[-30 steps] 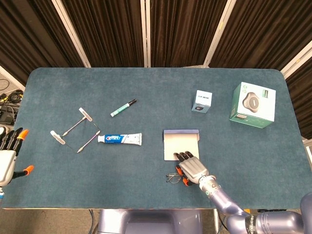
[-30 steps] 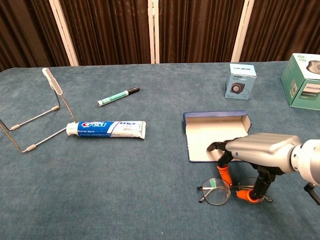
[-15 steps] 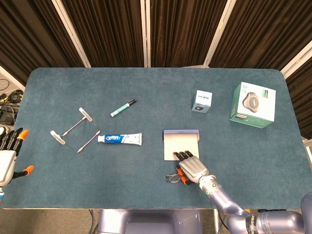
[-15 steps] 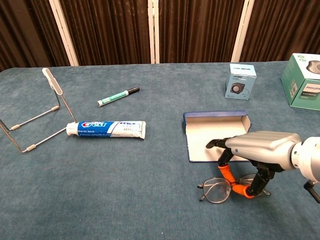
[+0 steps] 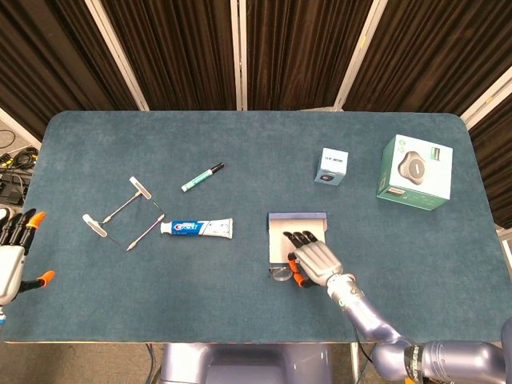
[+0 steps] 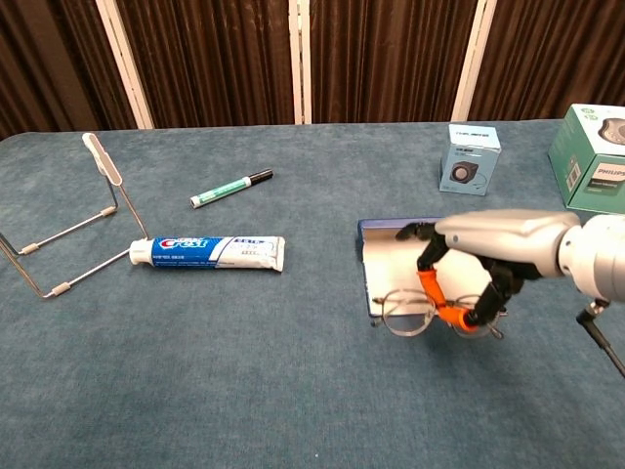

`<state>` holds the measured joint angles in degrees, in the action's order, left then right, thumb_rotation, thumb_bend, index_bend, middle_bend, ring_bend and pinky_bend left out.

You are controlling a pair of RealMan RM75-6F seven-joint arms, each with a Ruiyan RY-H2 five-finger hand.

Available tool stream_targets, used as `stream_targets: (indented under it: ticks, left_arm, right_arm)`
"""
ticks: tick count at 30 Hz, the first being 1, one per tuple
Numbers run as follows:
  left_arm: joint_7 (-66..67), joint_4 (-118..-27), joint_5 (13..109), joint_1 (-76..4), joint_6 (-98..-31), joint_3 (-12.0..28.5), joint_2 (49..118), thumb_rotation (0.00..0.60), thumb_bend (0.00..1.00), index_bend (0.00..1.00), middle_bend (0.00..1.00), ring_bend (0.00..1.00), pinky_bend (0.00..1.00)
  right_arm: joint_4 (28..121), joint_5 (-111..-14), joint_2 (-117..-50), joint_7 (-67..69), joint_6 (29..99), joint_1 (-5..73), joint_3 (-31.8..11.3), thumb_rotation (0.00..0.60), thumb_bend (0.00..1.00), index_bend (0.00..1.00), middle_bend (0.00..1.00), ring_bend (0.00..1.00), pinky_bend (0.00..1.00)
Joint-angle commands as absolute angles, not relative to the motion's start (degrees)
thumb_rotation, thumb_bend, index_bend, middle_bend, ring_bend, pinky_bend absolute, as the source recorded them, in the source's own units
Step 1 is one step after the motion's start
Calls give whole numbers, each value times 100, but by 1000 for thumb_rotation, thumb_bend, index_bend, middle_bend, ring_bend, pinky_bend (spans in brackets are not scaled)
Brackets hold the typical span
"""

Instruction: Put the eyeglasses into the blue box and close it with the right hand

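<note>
My right hand (image 6: 493, 244) (image 5: 314, 258) grips the thin-rimmed eyeglasses (image 6: 405, 311) (image 5: 282, 274) and holds them lifted above the table, at the near edge of the open blue box (image 6: 376, 239) (image 5: 276, 232). The box lies flat with its white inside facing up, partly hidden by the hand. The orange-tipped fingers (image 6: 427, 284) pinch the frame near its bridge. My left hand (image 5: 14, 254) hangs off the table's left edge, fingers apart, holding nothing.
A toothpaste tube (image 6: 215, 252), a green marker (image 6: 230, 188) and a wire stand (image 6: 68, 230) lie to the left. A small light blue box (image 6: 470, 157) and a green Philips box (image 6: 598, 156) stand at the back right.
The right hand has lifted the eyeglasses off the table and carried them away from the front edge, toward the blue box. The left hand has not moved.
</note>
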<state>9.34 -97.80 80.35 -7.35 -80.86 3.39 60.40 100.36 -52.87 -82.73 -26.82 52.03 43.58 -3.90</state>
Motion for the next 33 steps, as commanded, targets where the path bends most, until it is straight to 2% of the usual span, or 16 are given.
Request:
stream_targets:
  ticks: [1,21,25,33]
  left_arm:
    - [908,-9769,7980,-743,-8059,358,6034,600,0,0,0,0,0]
    - [814,-9676,7674,-799,-7897,448,6019,600,0,0,0,0,0]
    - [813,-9647,7624,-819,-7855,460,6031,600,0,0,0,0,0]
    - [823,-9622,7571,-845,-7803,465,6044,600,0,0,0,0,0]
  right_arm:
    - [9713,-5288,-8362,-2688,5270,4488,-590,600,359,614,15,0,0]
    - [8249,-4905,-9128,-2958,5070,4988,-885,600,359,614,5,0,0]
    - [7873,-4696,-9322,-2886,5098,5043,-1056,600,358,614,5,0,0]
    - [7565,-4401,-9518,-2881,5121,5074,-1193,600,352,608,3,0,0]
